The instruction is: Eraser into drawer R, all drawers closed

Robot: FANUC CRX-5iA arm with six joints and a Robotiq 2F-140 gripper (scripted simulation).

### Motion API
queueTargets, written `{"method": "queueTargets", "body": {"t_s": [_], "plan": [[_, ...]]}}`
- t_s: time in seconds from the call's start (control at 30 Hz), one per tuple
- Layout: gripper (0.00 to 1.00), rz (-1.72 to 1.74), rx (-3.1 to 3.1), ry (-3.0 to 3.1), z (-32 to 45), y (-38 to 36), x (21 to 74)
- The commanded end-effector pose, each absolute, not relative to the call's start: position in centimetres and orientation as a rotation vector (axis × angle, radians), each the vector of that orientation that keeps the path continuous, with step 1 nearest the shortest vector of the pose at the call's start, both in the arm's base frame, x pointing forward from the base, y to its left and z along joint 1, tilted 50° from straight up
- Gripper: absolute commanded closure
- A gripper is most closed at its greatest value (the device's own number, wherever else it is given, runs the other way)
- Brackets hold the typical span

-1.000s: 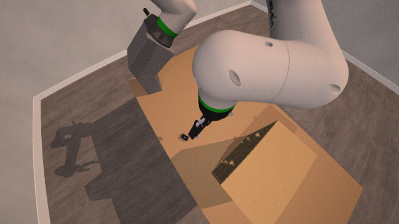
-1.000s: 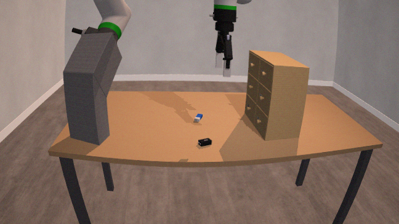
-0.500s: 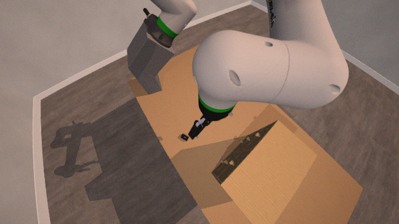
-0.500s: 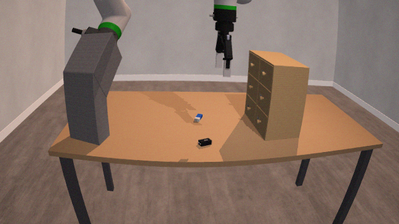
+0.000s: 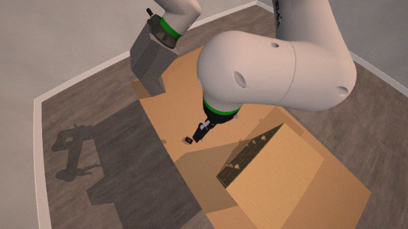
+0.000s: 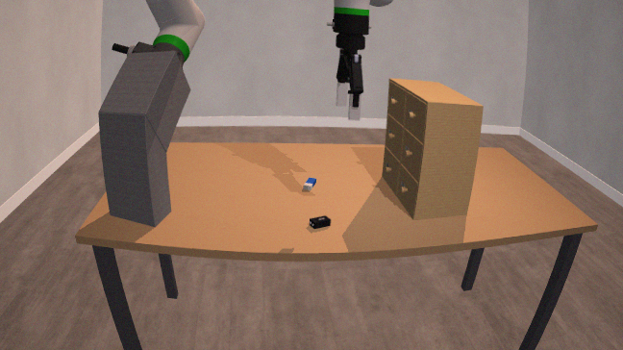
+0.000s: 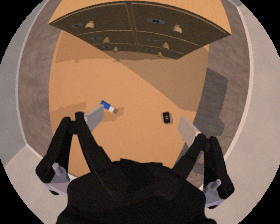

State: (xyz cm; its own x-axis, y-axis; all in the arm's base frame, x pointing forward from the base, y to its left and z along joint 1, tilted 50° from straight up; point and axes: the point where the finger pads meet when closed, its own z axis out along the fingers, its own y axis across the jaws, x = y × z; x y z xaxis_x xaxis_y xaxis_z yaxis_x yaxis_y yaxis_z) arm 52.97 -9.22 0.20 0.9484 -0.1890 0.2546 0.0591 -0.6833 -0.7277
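Note:
The eraser, a small blue and white block, lies on the table; in the top view I cannot make it out. The small wooden chest stands upright, with two columns of three knobbed drawers. All the drawers look pushed in. Small label plates show in the wrist view, but their letters are too small to read, so I cannot tell which drawer is R. My gripper points down, wide open and empty, high above the table and in front of the chest's drawer side.
A small black block lies on the table, nearer the exterior camera than the eraser. The arm's grey pedestal stands at the table end opposite the chest.

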Motion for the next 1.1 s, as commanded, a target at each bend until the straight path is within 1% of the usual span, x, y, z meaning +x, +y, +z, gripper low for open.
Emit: {"method": "queueTargets", "body": {"t_s": [0.0,1.07], "plan": [[0.0,-0.398,-2.291,0.09,0.21,-9.25,52.97],[0.0,-0.477,-2.306,-0.088,0.82,-8.73,52.92]]}}
